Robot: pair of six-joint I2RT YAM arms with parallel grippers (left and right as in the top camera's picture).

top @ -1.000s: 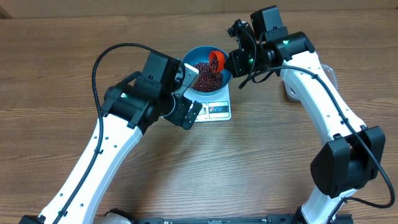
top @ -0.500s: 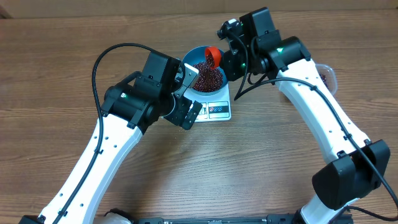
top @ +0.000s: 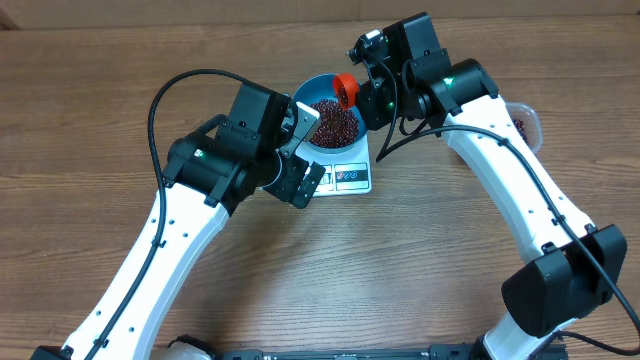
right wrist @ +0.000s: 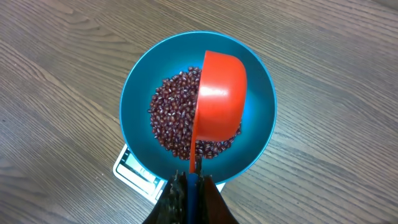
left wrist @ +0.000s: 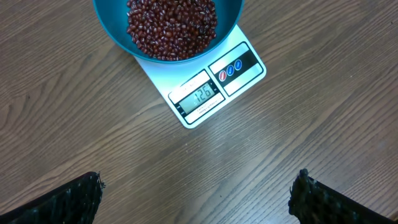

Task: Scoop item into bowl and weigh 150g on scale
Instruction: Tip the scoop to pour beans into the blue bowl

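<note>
Right gripper [right wrist: 189, 186] turned — scoop [right wrist: 217, 99] now upturned over bowl [right wrist: 134, 93]

Glossy plastic bowl [right wrist: 138, 93]; wood-grain table [left wrist: 74, 124]

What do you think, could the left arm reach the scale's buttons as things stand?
Probably yes. The open left gripper hovers over the left edge of the scale, whose buttons face it uncovered. The bowl sits behind them, and the right gripper holds the scoop over the bowl.

wooden table [top: 420, 260], white scale [top: 348, 176], clear tub [top: 530, 120]
</note>
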